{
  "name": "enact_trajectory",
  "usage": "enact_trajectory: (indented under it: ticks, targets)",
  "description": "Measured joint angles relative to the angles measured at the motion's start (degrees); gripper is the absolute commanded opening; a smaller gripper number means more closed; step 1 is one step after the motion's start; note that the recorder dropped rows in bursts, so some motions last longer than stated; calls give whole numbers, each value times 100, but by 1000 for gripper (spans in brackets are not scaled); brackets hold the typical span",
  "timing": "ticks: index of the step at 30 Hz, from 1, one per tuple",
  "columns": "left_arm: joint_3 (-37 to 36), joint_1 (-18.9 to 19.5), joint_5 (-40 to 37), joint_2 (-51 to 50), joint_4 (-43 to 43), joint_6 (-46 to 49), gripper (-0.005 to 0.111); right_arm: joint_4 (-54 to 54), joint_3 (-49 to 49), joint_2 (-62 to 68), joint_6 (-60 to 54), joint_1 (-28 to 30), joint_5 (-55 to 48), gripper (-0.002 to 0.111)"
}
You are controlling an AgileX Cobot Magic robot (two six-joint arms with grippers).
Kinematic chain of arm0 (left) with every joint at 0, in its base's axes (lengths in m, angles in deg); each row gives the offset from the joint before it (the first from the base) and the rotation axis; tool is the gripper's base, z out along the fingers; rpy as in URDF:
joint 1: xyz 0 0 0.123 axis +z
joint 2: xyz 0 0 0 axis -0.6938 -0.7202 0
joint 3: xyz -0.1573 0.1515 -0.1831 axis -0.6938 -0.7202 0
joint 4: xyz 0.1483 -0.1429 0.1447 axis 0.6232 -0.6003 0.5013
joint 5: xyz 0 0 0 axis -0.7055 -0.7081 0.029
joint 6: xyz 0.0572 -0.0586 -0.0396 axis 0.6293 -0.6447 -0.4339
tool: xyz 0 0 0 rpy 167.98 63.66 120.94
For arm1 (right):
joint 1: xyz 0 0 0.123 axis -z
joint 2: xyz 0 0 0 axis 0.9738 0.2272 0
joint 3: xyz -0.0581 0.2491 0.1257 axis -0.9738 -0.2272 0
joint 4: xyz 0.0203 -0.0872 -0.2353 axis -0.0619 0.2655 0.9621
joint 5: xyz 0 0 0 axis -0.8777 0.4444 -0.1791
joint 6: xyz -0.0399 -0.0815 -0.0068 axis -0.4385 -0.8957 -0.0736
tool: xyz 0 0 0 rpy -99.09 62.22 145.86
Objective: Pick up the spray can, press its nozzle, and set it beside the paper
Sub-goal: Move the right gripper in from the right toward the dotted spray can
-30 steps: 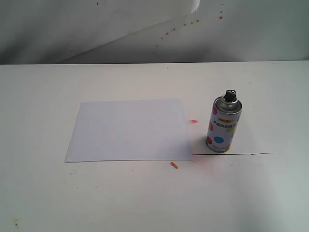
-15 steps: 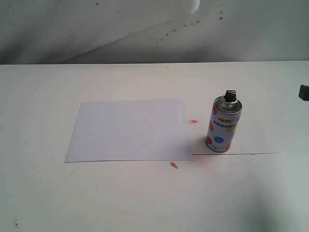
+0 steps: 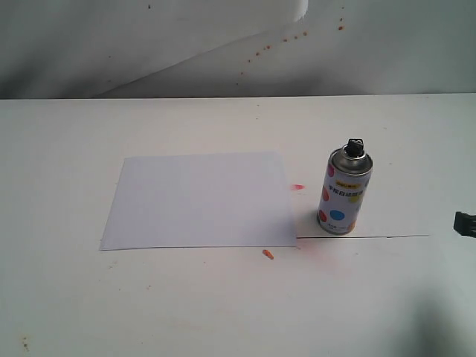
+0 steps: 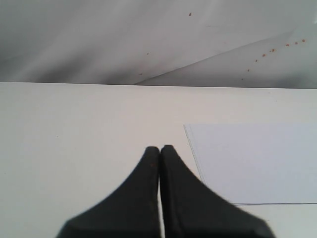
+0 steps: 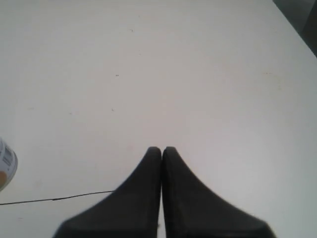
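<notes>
The spray can (image 3: pixel 343 190) stands upright on the white table, just right of the paper (image 3: pixel 201 199), a flat white sheet. A sliver of the can (image 5: pixel 6 168) shows at the edge of the right wrist view. My right gripper (image 5: pixel 162 149) is shut and empty, its tip (image 3: pixel 465 223) poking in at the right edge of the exterior view, well right of the can. My left gripper (image 4: pixel 159 148) is shut and empty, hovering over the table beside the paper (image 4: pixel 257 161); it is out of the exterior view.
A big curling white backdrop sheet (image 3: pixel 149 44) with orange spatter stands behind the table. Small orange paint marks (image 3: pixel 268 254) lie near the paper's front corner. A thin dark line (image 3: pixel 387 236) runs along the table right of the can.
The right gripper's tip has dropped lower along the right edge of the exterior view. The can and the paper have not moved.
</notes>
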Motion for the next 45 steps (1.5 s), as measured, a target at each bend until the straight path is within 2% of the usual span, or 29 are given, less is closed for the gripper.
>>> enact_trajectory:
  ticks: [10, 17, 19, 22, 25, 27, 29, 40, 45]
  targets:
    - [0, 0, 0, 0, 0, 0, 0, 0, -64, 0, 161, 0, 748, 0]
    - [0, 0, 0, 0, 0, 0, 0, 219, -64, 0, 395, 0, 750, 1]
    - [0, 0, 0, 0, 0, 0, 0, 674, -64, 0, 637, 0, 772, 8]
    - [0, 0, 0, 0, 0, 0, 0, 1694, -64, 69, 1113, 0, 868, 28]
    - [0, 0, 0, 0, 0, 0, 0, 2377, -64, 171, 1599, 0, 893, 62]
    - [0, 0, 0, 0, 0, 0, 0, 2565, -64, 195, 1798, 0, 893, 88]
    - [0, 0, 0, 0, 0, 0, 0, 2603, -64, 195, 1923, 0, 929, 105]
    - [0, 0, 0, 0, 0, 0, 0, 2354, -64, 195, 2131, 0, 1014, 105]
    - [0, 0, 0, 0, 0, 0, 0, 2406, -64, 201, 1501, 0, 1101, 105]
